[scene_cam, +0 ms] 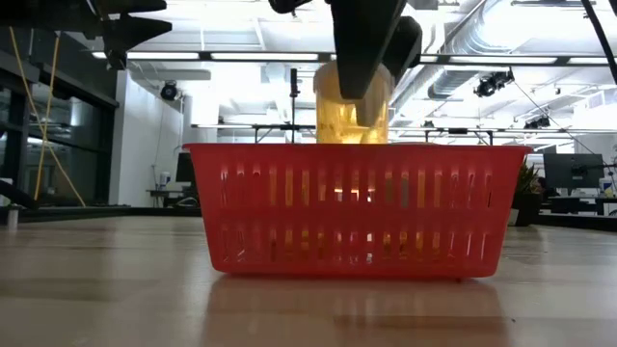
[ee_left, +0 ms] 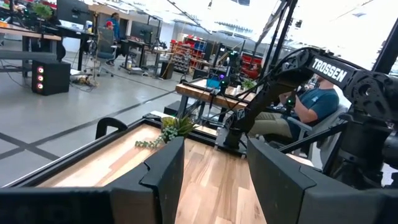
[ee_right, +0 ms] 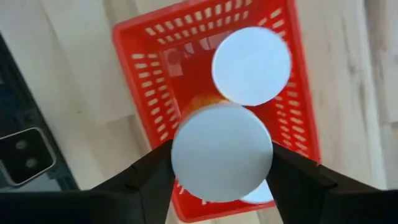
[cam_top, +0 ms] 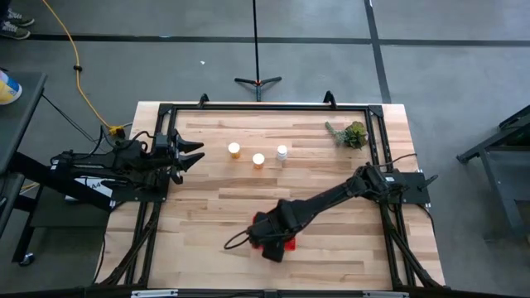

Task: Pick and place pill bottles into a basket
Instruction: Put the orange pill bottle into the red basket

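My right gripper (cam_top: 272,240) hangs over the red basket (scene_cam: 357,207) near the table's front edge, shut on an orange pill bottle (scene_cam: 352,111) with a white cap (ee_right: 222,152). Inside the basket (ee_right: 137,81), another white-capped bottle (ee_right: 252,65) stands upright, and part of a further cap (ee_right: 258,194) shows under the held one. Three more pill bottles (cam_top: 234,150) (cam_top: 258,160) (cam_top: 282,152) stand on their bases at mid-table. My left gripper (cam_top: 192,155) waits open at the left edge, touching nothing. My right gripper pinches the bottle between its two fingers (ee_right: 146,177), one on each side of its top just beside the cap's rim (ee_right: 176,155). The fingers come from above, pointing down. The bottle hangs upright over the basket, its body (scene_cam: 352,120) above the rim and its lower end hidden behind the meshed wall.
A green leafy clump (cam_top: 352,134) lies at the far right of the table. A black frame (cam_top: 265,106) runs along the table's edges. Bare wood stretches between the standing bottles and the basket. A person sits beyond the table in the left wrist view (ee_left: 314,102).
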